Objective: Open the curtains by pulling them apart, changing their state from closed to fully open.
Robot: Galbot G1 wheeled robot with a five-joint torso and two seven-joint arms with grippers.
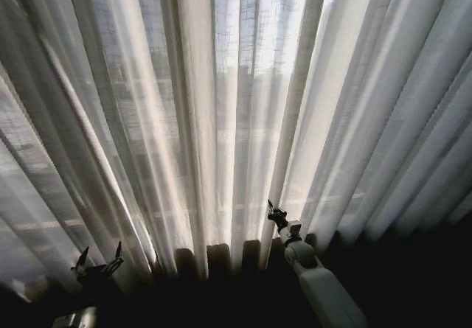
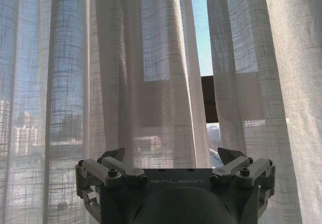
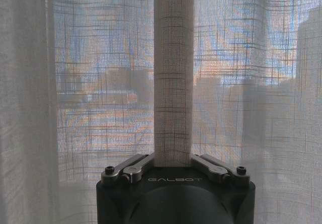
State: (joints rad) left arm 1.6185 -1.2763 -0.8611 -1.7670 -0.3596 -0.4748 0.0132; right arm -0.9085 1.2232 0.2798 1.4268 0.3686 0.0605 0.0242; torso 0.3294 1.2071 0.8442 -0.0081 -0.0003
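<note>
Curtains pleat between right gripper fingers

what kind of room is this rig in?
Likely an upper-floor room at a tall window: sheer pleated curtains hang across it, and city buildings and sky show through a narrow gap.

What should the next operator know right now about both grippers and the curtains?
Right gripper: raised at the middle of the curtains, fingers closed in on one vertical pleat.
Left gripper: low on the robot's left, fingers spread open, facing the fabric without holding any.
Curtains: hanging across the window; a narrow gap between panels shows in the left wrist view.
Done: right side has a pleat.
Left: left grasp, then pull both panels apart to fully open.
</note>
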